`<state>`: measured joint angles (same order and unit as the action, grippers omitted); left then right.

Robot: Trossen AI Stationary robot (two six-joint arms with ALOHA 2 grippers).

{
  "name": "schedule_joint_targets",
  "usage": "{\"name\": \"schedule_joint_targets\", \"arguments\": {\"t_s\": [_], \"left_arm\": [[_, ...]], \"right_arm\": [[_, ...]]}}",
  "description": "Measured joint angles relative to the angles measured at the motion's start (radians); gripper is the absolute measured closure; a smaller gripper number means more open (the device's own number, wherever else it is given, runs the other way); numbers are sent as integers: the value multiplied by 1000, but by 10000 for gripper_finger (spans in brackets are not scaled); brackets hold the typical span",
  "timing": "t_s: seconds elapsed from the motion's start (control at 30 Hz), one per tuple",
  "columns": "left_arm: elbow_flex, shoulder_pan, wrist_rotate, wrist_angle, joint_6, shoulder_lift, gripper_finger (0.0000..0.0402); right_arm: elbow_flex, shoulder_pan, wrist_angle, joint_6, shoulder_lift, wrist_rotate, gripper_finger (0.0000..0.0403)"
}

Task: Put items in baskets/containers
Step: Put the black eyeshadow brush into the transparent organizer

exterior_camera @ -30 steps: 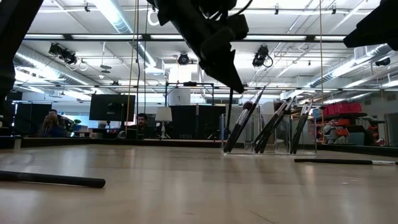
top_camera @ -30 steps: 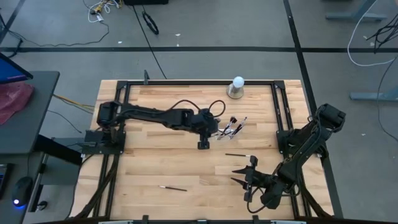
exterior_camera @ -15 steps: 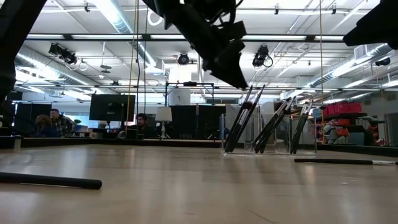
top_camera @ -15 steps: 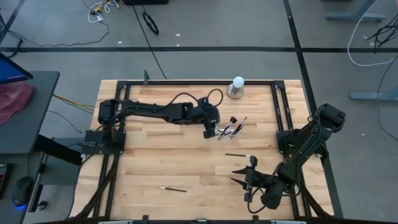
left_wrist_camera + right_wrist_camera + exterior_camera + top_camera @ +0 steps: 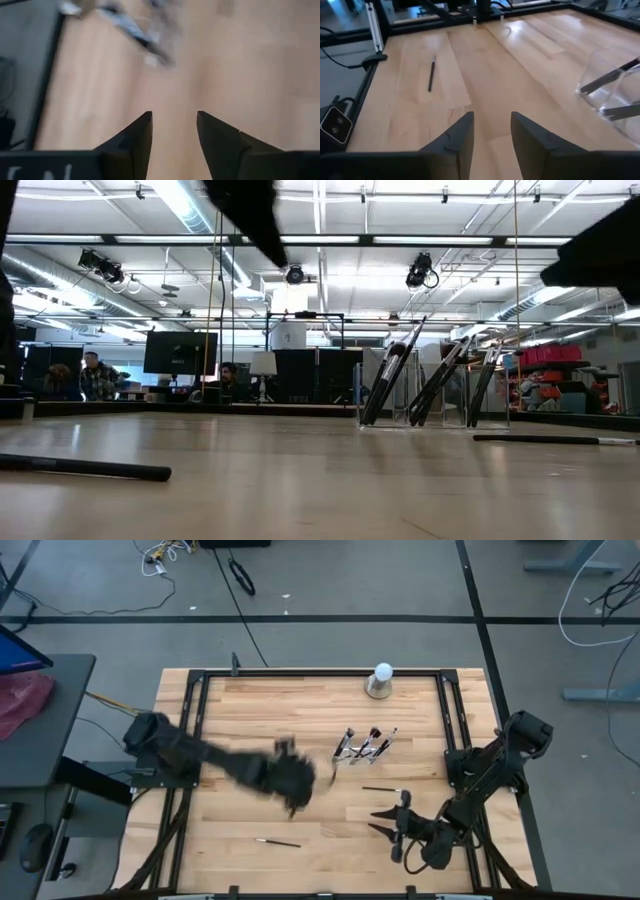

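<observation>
While the left arm shows as a smear across the table's middle in your high view, its left gripper (image 5: pixel 296 787) sits over bare wood, well short of the clear holder (image 5: pixel 362 748). From the left wrist view you can read the left gripper (image 5: pixel 173 131) as parted, with nothing between its dark fingers (image 5: pixel 139 137), only wood below.

Holder: it stands on the far half of the table, near the white ball on its grey base (image 5: pixel 380 681). The brushes in the holder (image 5: pixel 372 743) lean at a slant; in the low view they (image 5: pixel 438 383) tilt against the clear walls (image 5: pixel 500 412).

Loose brushes you can count:
- one brush (image 5: pixel 383 789) lying flat just on the near side of the holder; the low view shows it (image 5: pixel 545 439) on the wood at the right.
- one brush (image 5: pixel 277 841) on the near left part of the table, well apart from the holder; the low view has it (image 5: pixel 85 468) in the foreground.

Right arm: folded at the table's near right corner. The right gripper (image 5: pixel 396 820) waits there, and the right wrist view shows the right gripper (image 5: pixel 492 131) with a gap between its fingers, holding nothing. That view also catches the near-left brush (image 5: pixel 431 73) and a corner of the holder (image 5: pixel 610 85).

People sit at desks in the room behind (image 5: pixel 95 375).
</observation>
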<state>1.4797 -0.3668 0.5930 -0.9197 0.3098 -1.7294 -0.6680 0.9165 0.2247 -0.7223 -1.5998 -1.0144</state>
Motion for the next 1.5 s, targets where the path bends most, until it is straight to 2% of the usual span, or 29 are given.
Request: {"name": "schedule_joint_targets", "arguments": {"t_s": [0.13,0.23,0.33,0.4,0.5,0.63,0.73,0.83,1.17,1.5], "left_arm": [[-94,-236,64,64,176,0,250],[-204,-381,91,199,339,0,251],[-319,-497,144,344,511,2,241],[-398,-561,215,452,590,2,229],[-526,-628,275,629,622,-4,203],[-671,-669,295,814,661,-4,166],[-742,-673,251,852,684,-4,154],[-787,-671,248,855,681,-5,159],[-887,-672,203,995,569,-4,224],[-936,-672,243,1249,526,-121,333]], "right_arm": [[54,-8,211,55,-52,4,274],[62,-10,280,86,-80,14,274],[62,-14,302,124,-89,22,274],[62,-21,316,159,-89,22,274],[62,-44,355,236,-89,36,274],[62,-86,400,319,-89,143,274],[62,-119,429,345,-89,225,274],[62,-142,452,346,-89,267,274],[61,-175,499,351,-88,301,274],[61,-180,543,385,-88,318,274]]}}
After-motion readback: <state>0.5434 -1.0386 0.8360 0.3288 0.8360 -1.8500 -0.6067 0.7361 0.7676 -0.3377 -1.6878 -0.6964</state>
